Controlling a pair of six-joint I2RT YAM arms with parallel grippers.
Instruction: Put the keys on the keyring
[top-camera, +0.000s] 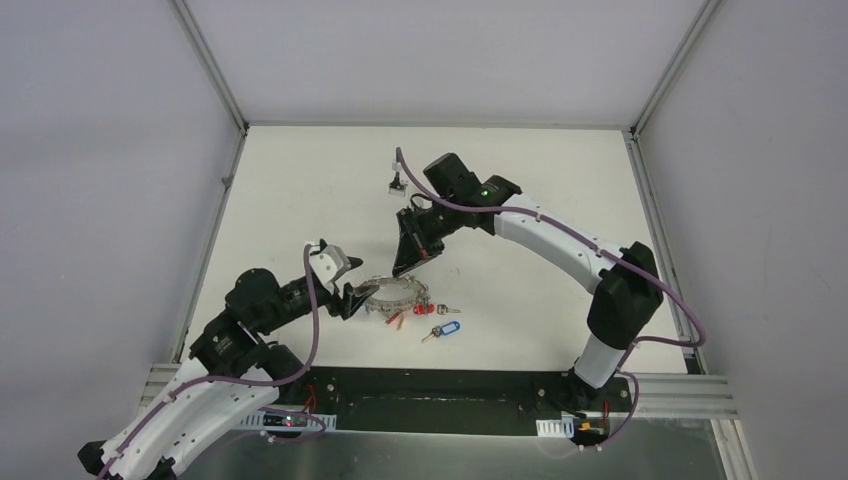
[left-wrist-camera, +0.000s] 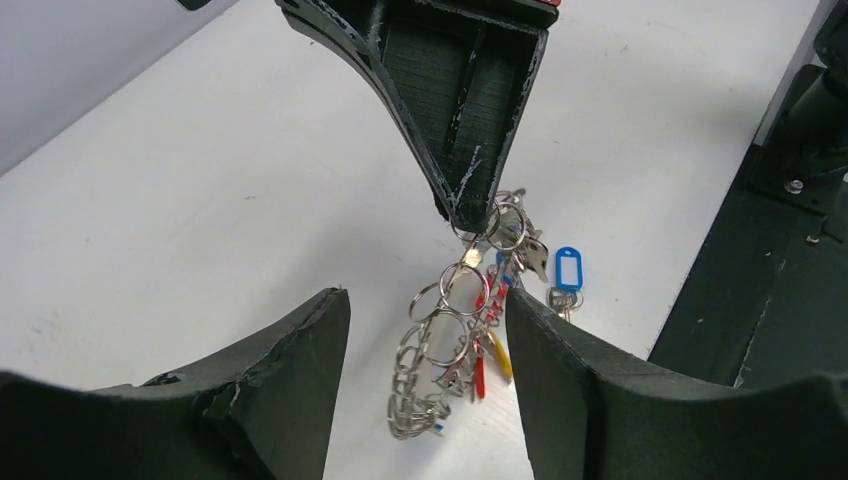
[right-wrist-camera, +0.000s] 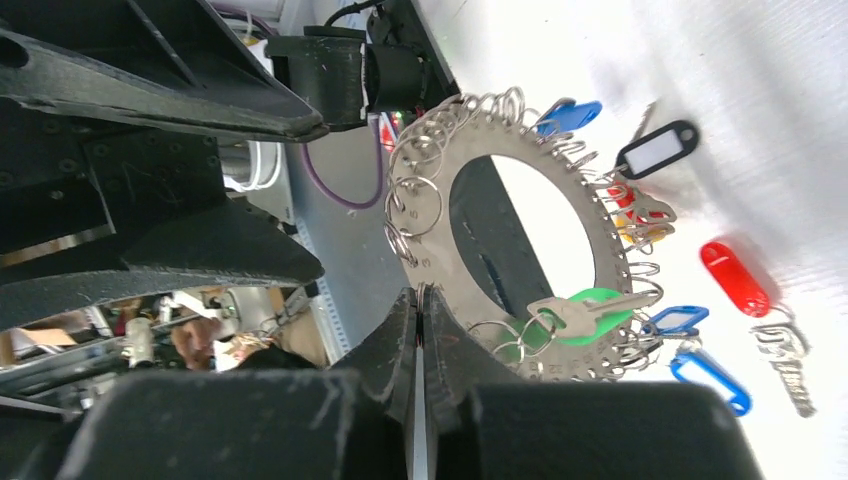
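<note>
The keyring (top-camera: 392, 297) is a flat grey ring edged with wire loops and coloured tags. It is tilted up on edge near the table's front. My right gripper (top-camera: 400, 272) is shut on one wire loop at the ring's rim (right-wrist-camera: 420, 290). My left gripper (left-wrist-camera: 428, 300) is open; the keyring (left-wrist-camera: 450, 340) hangs edge-on between its fingers, nearer the right finger (left-wrist-camera: 580, 380), with no grip. The red-tagged key (top-camera: 421, 310) (right-wrist-camera: 735, 278) and the blue-tagged key (top-camera: 447, 328) (left-wrist-camera: 568, 270) (right-wrist-camera: 712, 380) lie loose on the table beside the ring.
Green (right-wrist-camera: 590, 310), black (right-wrist-camera: 655, 150) and other blue tags (right-wrist-camera: 570, 115) hang on the ring. The small object (top-camera: 397, 180) farther back is my right wrist camera. The dark base rail (top-camera: 400, 385) runs along the near table edge.
</note>
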